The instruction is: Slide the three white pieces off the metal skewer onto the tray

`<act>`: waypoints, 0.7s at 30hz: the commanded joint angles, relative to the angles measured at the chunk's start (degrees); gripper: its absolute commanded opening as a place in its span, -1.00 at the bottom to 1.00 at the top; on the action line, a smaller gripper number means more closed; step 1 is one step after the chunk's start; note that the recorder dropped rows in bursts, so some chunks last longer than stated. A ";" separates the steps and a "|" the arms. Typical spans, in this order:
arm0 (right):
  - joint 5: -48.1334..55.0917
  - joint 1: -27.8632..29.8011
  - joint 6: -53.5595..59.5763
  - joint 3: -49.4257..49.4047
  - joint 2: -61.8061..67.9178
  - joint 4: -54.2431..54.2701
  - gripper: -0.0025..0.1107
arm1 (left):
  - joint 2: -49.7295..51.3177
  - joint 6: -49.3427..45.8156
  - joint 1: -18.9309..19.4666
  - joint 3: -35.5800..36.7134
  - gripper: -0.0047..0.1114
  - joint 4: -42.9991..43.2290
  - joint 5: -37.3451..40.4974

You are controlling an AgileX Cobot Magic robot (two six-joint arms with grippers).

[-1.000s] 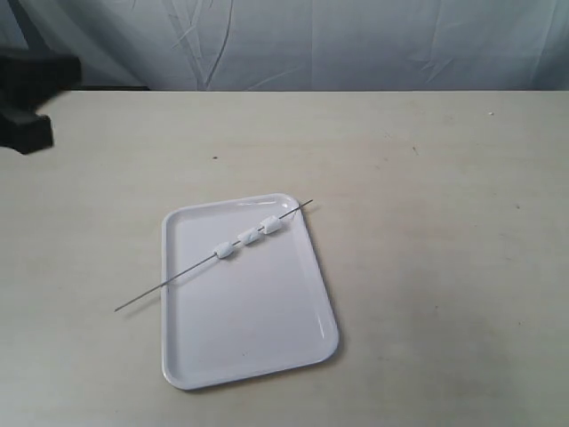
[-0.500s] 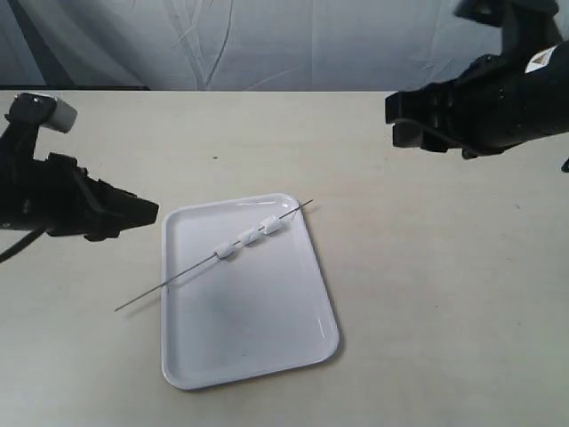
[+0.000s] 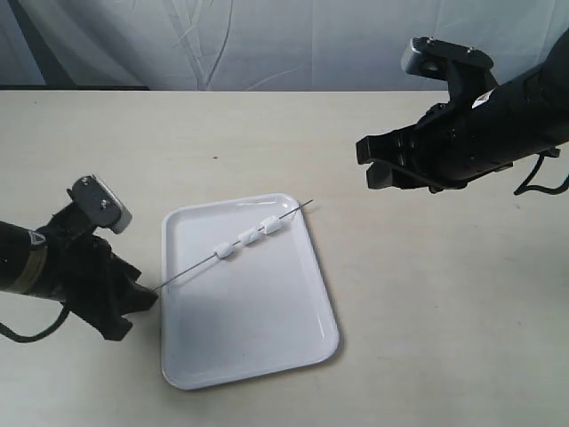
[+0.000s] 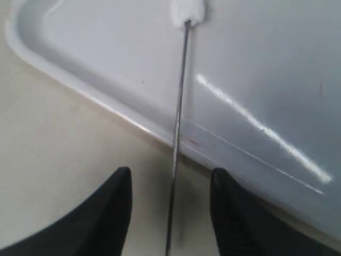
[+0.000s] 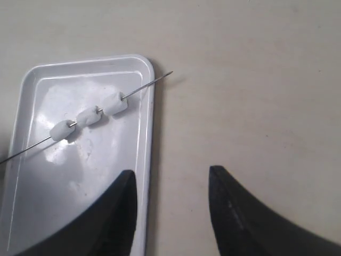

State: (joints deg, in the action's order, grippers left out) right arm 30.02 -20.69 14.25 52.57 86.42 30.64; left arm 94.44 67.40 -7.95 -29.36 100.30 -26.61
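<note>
The white tray [image 3: 267,338] lies on the table. Across its far end lies the thin metal skewer [image 3: 191,271], threaded through three white pieces [image 3: 250,237], both ends sticking out past the rim. My left gripper [image 3: 142,298] is low at the skewer's near-left end; in its wrist view the skewer [image 4: 177,133] runs between its open fingers [image 4: 109,210], untouched, toward one white piece [image 4: 187,12]. My right gripper [image 3: 373,169] hovers open, high to the right of the tray. Its wrist view shows the pieces [image 5: 89,116], skewer [image 5: 146,85] and tray [image 5: 150,138].
The beige table [image 3: 444,311] spreads around the tray. A grey wrinkled backdrop [image 3: 293,44] hangs behind its far edge. A small dark speck [image 3: 214,158] marks the tabletop beyond the tray.
The left gripper has dropped down and come in at the skewer's left end. The right gripper has moved left and lower toward the tray. Skewer and pieces have not moved.
</note>
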 commanded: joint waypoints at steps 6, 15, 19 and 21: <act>-0.01 -0.07 0.80 0.43 0.18 0.12 -0.21 | 0.42 -2.75 -6.43 0.97 -0.20 -0.35 9.23; 0.50 -0.07 0.80 0.43 0.18 0.12 -0.21 | 3.50 -2.75 -6.43 0.96 -0.32 -0.35 8.69; 0.43 -0.07 0.80 0.43 0.18 0.25 -0.21 | 4.71 -2.75 -6.43 0.96 -0.60 -0.35 8.68; 0.27 -0.07 0.80 0.43 0.18 0.96 -0.21 | 4.71 -2.75 -6.43 0.96 -0.76 -0.35 8.53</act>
State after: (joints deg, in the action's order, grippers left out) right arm 30.55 -20.69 14.70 52.57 86.46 30.78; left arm 97.42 64.74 -14.14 -29.07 98.79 -20.23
